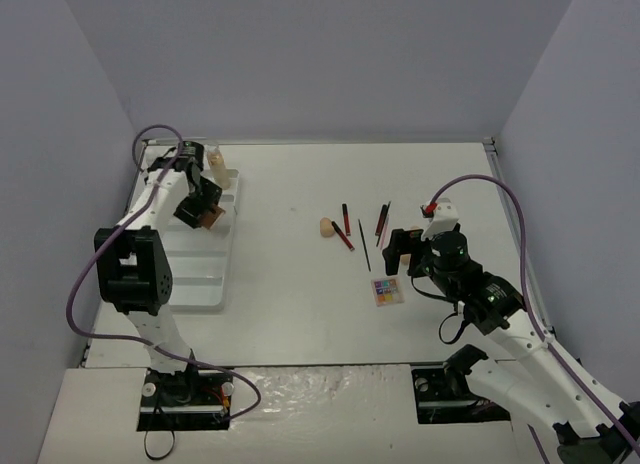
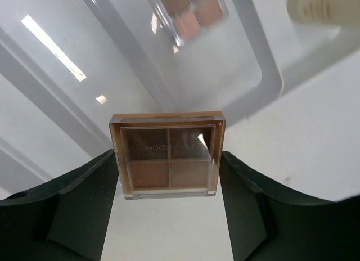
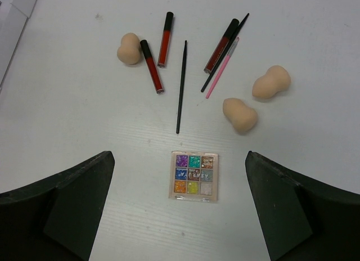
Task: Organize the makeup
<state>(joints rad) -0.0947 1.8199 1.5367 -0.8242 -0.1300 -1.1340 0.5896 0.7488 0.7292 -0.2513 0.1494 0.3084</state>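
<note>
The left pincer (image 2: 169, 168) grasps a square brown four-pan eyeshadow palette (image 2: 167, 151); the right pincer (image 3: 179, 162) stands released, a multicoloured nine-pan palette (image 3: 194, 175) lying lower centre on the white table (image 3: 84, 120).

The left arm (image 1: 130, 269) and the right arm (image 1: 530, 359) are built of black joint housings joined by white links. A purple cable (image 1: 160, 127) loops along each. A small green light (image 1: 491, 296) glows on the right one. The fingers (image 2: 62, 210) are matte black, broad and wedge-shaped.
</note>
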